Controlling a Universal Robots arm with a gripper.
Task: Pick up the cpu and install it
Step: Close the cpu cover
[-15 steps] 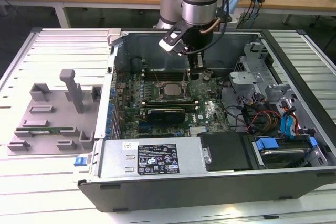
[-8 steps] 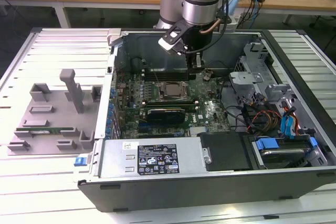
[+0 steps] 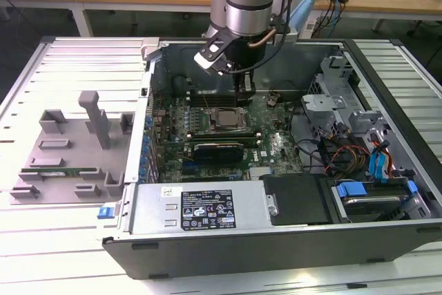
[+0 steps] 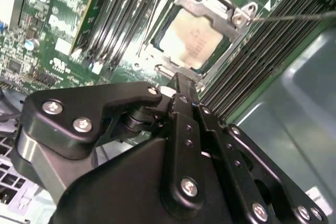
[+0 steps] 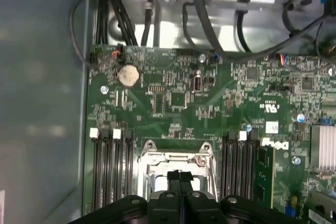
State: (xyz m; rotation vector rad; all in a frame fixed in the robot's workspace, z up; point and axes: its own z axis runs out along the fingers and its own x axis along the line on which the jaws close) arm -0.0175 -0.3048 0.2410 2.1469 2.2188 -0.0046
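One open computer case point(image 3: 207, 257) holds a green motherboard point(image 3: 276, 146). Over its socket point(image 4: 239, 17) hangs the end effector point(image 4: 178, 78), fingers pressed together, gripping nothing. The cpu point(image 4: 195, 38) lies seated in that socket, near the fingertips.

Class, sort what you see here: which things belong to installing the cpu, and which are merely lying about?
Belonging to the job:
cpu, lying in its socket
socket frame
gripper, shut, over the socket

Lying about:
grey tray
memory stick in that tray
power supply
coin battery
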